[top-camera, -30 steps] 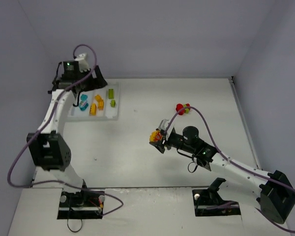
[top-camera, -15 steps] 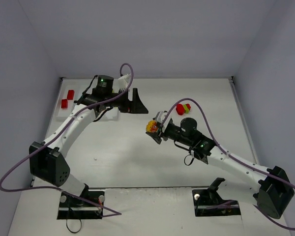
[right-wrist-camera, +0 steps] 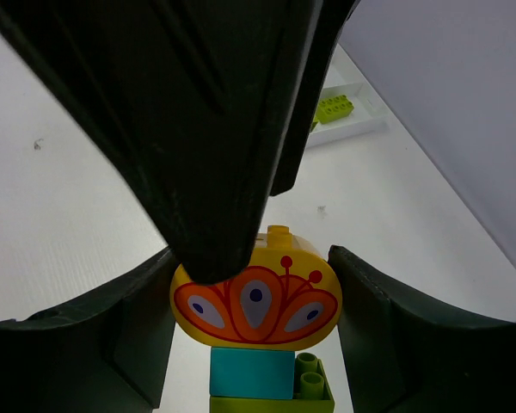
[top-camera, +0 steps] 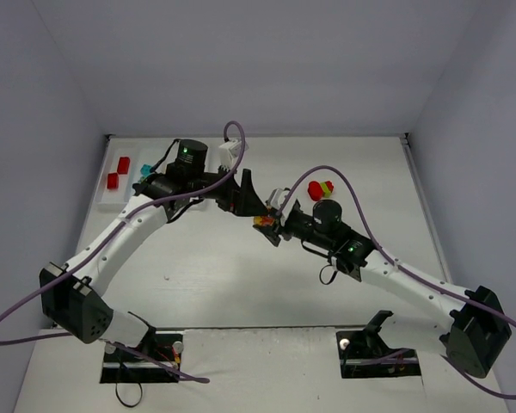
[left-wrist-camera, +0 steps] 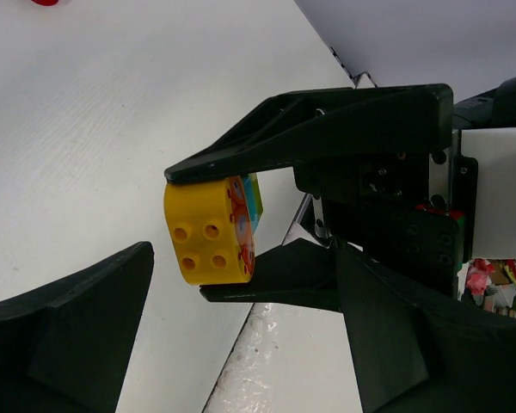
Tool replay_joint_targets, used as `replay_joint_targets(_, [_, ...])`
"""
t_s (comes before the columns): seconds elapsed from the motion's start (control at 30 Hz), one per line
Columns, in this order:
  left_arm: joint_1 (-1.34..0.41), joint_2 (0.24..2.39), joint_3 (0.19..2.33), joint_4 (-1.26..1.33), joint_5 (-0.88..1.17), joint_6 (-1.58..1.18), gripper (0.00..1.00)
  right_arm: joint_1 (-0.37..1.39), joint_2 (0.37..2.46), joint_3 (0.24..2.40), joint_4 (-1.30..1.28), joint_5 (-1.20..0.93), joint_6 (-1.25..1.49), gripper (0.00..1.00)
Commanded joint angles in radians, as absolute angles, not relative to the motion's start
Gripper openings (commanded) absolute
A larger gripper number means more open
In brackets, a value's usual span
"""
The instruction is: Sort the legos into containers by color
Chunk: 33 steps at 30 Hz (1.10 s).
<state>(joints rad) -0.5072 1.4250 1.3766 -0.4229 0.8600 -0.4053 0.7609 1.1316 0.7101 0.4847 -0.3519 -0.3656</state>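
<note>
My right gripper (top-camera: 267, 224) is shut on a lego clump (top-camera: 262, 222) held above the table's middle. In the right wrist view the clump is a rounded yellow brick with an orange pattern (right-wrist-camera: 256, 301) on top of a cyan brick (right-wrist-camera: 251, 372) and a lime brick (right-wrist-camera: 275, 400). My left gripper (top-camera: 254, 205) is open right beside the clump, and one finger (right-wrist-camera: 215, 129) overlaps the yellow brick's top. The left wrist view shows the yellow brick (left-wrist-camera: 208, 231) clamped between the right gripper's black fingers. The white containers tray (top-camera: 105, 196) lies at the far left with red legos (top-camera: 123, 163) and a cyan lego (top-camera: 146, 168).
A red, yellow and green clump (top-camera: 321, 188) sits on the table behind the right arm. A lime lego (right-wrist-camera: 334, 107) lies in the tray (right-wrist-camera: 354, 129) in the right wrist view. The left arm stretches over the right part of the tray.
My left arm has swung from over the tray across to the middle, up to the clump. My right gripper has carried the clump up and left toward it.
</note>
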Motion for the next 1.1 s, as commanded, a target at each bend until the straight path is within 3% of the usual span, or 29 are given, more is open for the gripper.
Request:
replay_joint_targets(0.0, [-0.535, 1.381, 1.381, -0.411, 0.833, -0.348, 0.80, 0.767, 1.138, 0.778, 0.566, -0.345, -0.368, 0.09])
replay_joint_targets(0.3, [-0.551, 1.390, 1.367, -0.413, 0.776, -0.337, 0.72, 0.767, 1.143, 0.792, 0.589, -0.367, -0.359, 0.09])
replay_joint_targets(0.4, [-0.552, 1.393, 1.364, -0.391, 0.790, -0.351, 0.65, 0.765, 1.144, 0.790, 0.594, -0.370, -0.359, 0.09])
replay_joint_targets(0.57, [-0.552, 1.397, 1.347, -0.330, 0.844, -0.388, 0.41, 0.767, 1.143, 0.784, 0.604, -0.374, -0.357, 0.09])
replay_joint_targets(0.7, [-0.557, 1.407, 1.341, -0.324, 0.861, -0.391, 0.41, 0.767, 1.141, 0.779, 0.615, -0.377, -0.354, 0.09])
replay_joint_targets(0.9, [-0.561, 1.420, 1.338, -0.324, 0.859, -0.390, 0.47, 0.765, 1.149, 0.784, 0.620, -0.383, -0.353, 0.10])
replay_joint_targets(0.97, [-0.561, 1.422, 1.338, -0.322, 0.861, -0.390, 0.54, 0.767, 1.150, 0.787, 0.623, -0.388, -0.353, 0.09])
replay_joint_targets(1.07, [-0.561, 1.424, 1.339, -0.324, 0.864, -0.385, 0.54, 0.767, 1.154, 0.788, 0.624, -0.390, -0.351, 0.10])
